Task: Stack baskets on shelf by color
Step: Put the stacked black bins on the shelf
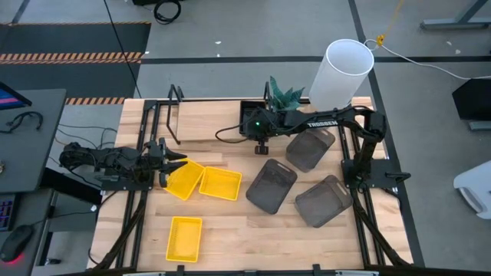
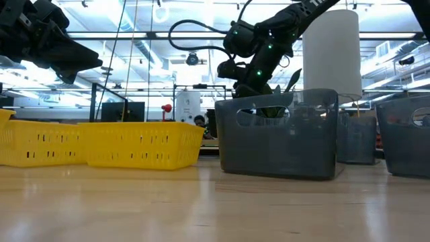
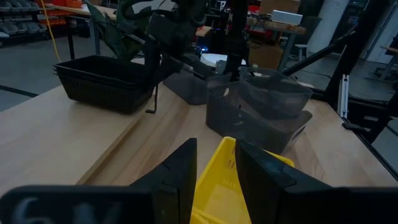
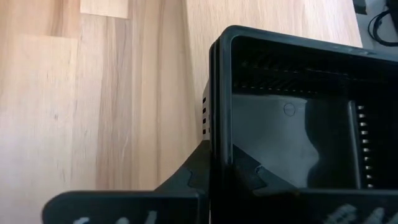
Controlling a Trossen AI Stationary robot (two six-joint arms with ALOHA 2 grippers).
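Spanning pale wood, tabletop (image 1: 253,230), grey floor (image 1: 230,38) beyond, striped tape (image 1: 73,57)

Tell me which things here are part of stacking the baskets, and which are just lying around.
Part of the job: yellow baskets, grey baskets, black basket, shelf, left gripper, right gripper.
Lying about: white cylinder, green plant.

Both arms are matte black, with black cables looping alongside. The right arm (image 1: 322,120) bears white lettering and a small green light.
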